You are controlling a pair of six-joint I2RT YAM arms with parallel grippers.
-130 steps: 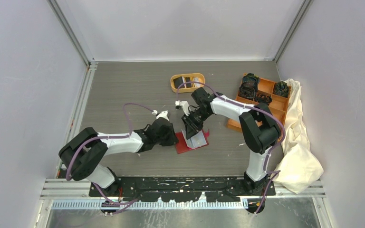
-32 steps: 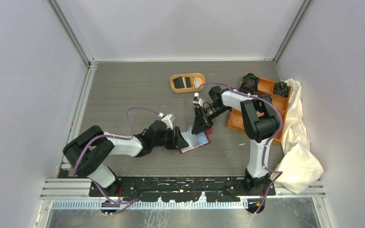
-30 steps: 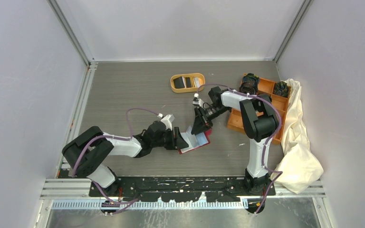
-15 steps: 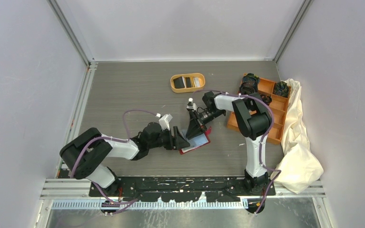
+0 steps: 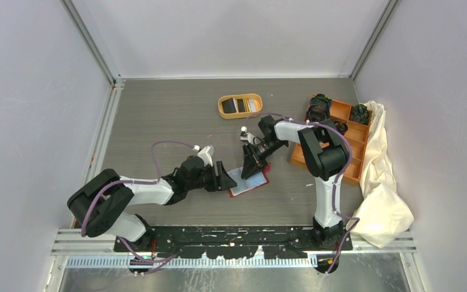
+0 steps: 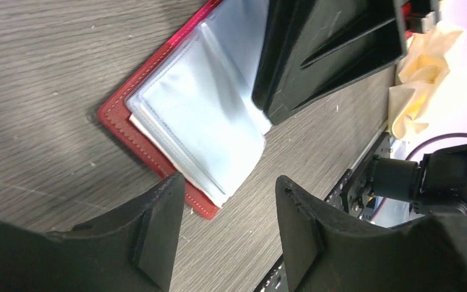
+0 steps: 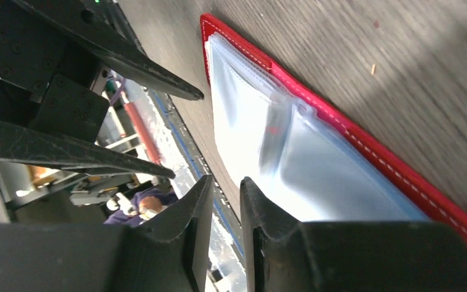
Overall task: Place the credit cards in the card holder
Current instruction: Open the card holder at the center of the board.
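The card holder (image 5: 249, 183), a red wallet, lies open on the table with its pale lining (image 6: 207, 115) up; its red edge also shows in the right wrist view (image 7: 365, 135). My left gripper (image 5: 224, 176) is open and empty just left of it, with the wallet's near corner ahead of its fingertips (image 6: 230, 182). My right gripper (image 5: 249, 164) is slightly open and empty (image 7: 226, 181), its fingers (image 6: 316, 55) resting on the lining. Credit cards (image 5: 238, 104), black and one whitish, lie in the orange oval tray (image 5: 221, 107) at the back.
An orange box with square compartments (image 5: 340, 131) holding black coiled bands stands at the right. A cream cloth (image 5: 384, 182) lies beyond it against the right wall. The arms' base rail (image 5: 231, 237) runs along the near edge.
My left gripper has opened wider and risen a little, and the wallet now lies flatter. My right gripper has stayed on the lining.
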